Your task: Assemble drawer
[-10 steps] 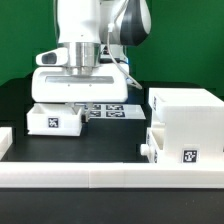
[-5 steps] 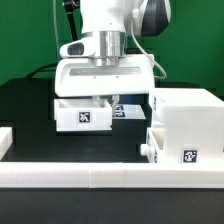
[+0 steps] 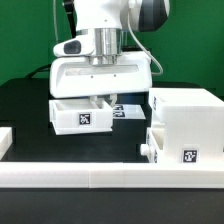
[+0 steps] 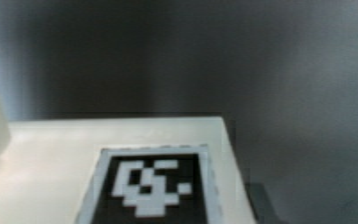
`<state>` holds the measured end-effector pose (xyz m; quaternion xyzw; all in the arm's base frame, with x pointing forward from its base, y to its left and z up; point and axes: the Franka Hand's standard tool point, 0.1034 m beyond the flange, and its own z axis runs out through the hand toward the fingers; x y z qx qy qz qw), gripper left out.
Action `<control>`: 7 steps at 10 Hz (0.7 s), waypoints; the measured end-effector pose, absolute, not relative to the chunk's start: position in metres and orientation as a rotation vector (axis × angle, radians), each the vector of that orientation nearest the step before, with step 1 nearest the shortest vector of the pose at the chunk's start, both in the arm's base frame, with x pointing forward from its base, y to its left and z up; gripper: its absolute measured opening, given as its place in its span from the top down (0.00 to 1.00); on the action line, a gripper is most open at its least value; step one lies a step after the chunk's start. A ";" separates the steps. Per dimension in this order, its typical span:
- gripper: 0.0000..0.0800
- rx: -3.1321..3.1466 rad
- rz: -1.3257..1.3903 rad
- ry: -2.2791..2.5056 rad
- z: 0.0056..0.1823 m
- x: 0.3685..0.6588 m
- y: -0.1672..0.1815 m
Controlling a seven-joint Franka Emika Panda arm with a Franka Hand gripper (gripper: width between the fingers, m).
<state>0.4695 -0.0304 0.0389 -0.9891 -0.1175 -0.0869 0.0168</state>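
Drawer tray (image 3: 82, 116), jaws clamped on its wall, has shifted toward the housing (image 3: 185, 112), probably lining up for insertion.

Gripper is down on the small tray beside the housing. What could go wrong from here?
1. The gripper meets the small white open-top plastic tray with its fingertips hidden and holds it by its wall; the tray might slip or tilt.
2. That tray sits close to the large white boxy housing; a move toward the exterior view's right could clip the housing's wall.
3. The second white knobbed tray partly out of the housing's left side could get bumped.
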 end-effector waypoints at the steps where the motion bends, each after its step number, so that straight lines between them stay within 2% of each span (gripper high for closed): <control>1: 0.95 -3.048 -0.267 -0.643 0.037 0.470 -0.032; 5: 0.95 -2.854 -0.202 -1.319 0.049 0.498 -0.034; 7: 0.95 -2.780 -0.192 -1.480 0.046 0.494 -0.035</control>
